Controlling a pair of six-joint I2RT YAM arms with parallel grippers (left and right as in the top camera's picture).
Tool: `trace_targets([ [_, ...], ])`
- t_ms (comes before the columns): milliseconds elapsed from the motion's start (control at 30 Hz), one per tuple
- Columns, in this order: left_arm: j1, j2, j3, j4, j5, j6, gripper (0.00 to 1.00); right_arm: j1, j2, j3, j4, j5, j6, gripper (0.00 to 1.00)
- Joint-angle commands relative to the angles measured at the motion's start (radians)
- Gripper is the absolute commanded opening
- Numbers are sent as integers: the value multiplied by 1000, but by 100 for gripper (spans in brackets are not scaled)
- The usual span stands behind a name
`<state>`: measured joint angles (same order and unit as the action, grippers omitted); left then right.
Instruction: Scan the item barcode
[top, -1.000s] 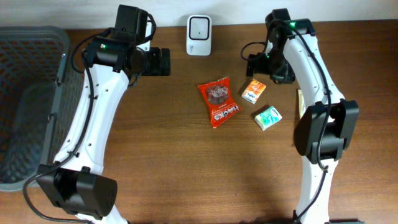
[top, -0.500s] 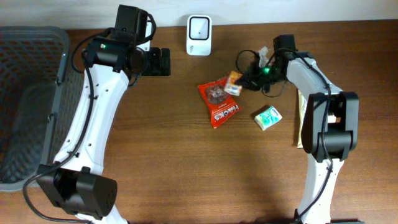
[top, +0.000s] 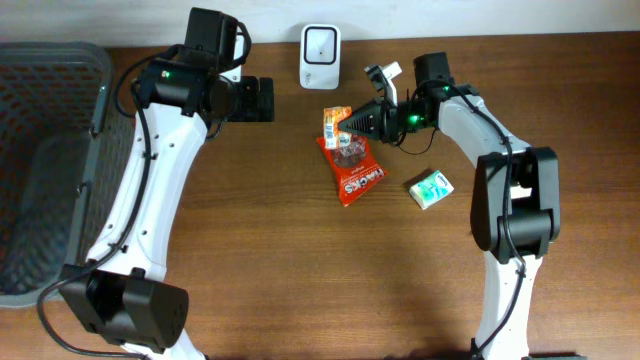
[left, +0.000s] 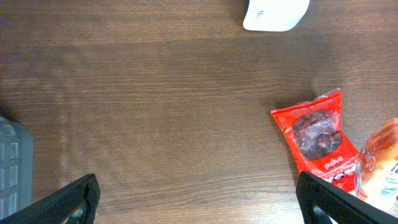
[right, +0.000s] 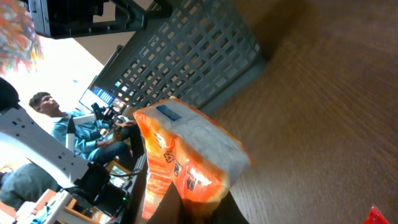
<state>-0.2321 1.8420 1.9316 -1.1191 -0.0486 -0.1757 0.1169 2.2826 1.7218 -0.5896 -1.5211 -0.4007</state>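
Swinging leftward since a second ago, the right end effector (top: 348, 122) is clenching the orange packet (top: 334, 122). That packet was lying beside the green packet (top: 430, 188). It is now hanging over the top edge of the red bag (top: 353, 165), near the white scanner (top: 320, 43), with a strip of table (top: 400, 280) showing between them.

From the right wrist, the packet (right: 186, 155) is filling the middle, pinched at its lower end and tilting, with the basket (right: 199, 56) standing behind it. Its print is blurring there, so I cannot tell which face is carrying the barcode.

The left end effector (top: 262, 100) is hanging released and holding nothing, left of the scanner. Its camera is taking in the scanner's base (left: 277, 15), the red bag (left: 317, 140), the packet's edge (left: 380, 163) and what is probably a basket corner (left: 12, 162). The green packet is lying well clear to the right.
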Motion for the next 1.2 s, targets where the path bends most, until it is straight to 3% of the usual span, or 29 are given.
trace_targets([
  [0, 6, -2, 2, -2, 8, 6, 99, 7, 1, 0, 3, -30, -36, 4],
  [100, 6, -2, 2, -2, 8, 6, 99, 7, 1, 0, 4, 2, -15, 4],
  [133, 6, -2, 2, -2, 8, 6, 99, 7, 1, 0, 27, 108, 142, 4],
  [200, 6, -2, 2, -2, 8, 6, 99, 8, 0, 27, 189, 485, 672, 4],
  [233, 6, -2, 2, -2, 8, 6, 99, 8, -1, 77, 235, 569, 764, 4],
  [300, 6, -2, 2, -2, 8, 6, 99, 24, -1, 214, 227, 974, 858, 4],
  [333, 6, -2, 2, -2, 8, 6, 99, 41, -1, 254, 201, 1159, 851, 4],
  [367, 6, -2, 2, -1, 8, 6, 99, 94, -1, 285, 216, 1513, 770, 4],
  [400, 6, -2, 2, -2, 8, 6, 99, 132, 1, 285, 248, 1671, 691, 4],
  [467, 6, -2, 2, -2, 8, 6, 99, 195, 18, 285, 349, 1807, 530, 4],
  [633, 6, -2, 2, -2, 8, 6, 99, 209, 65, 285, 648, 1735, 444, 4],
  [800, 6, -2, 2, -1, 8, 6, 99, 243, 172, 285, 745, 1635, -38, 4],
  [900, 6, -2, 2, -2, 8, 6, 99, 276, 180, 285, 743, 1629, -451, 4],
  [967, 6, -2, 2, -2, 8, 6, 99, 283, 181, 285, 743, 1634, -571, 4],
  [1000, 6, -2, 2, -2, 8, 6, 99, 283, 181, 285, 743, 1649, -552, 4],
  [1167, 6, -2, 2, -2, 8, 6, 99, 220, 112, 289, 819, 1815, 29, 4],
])
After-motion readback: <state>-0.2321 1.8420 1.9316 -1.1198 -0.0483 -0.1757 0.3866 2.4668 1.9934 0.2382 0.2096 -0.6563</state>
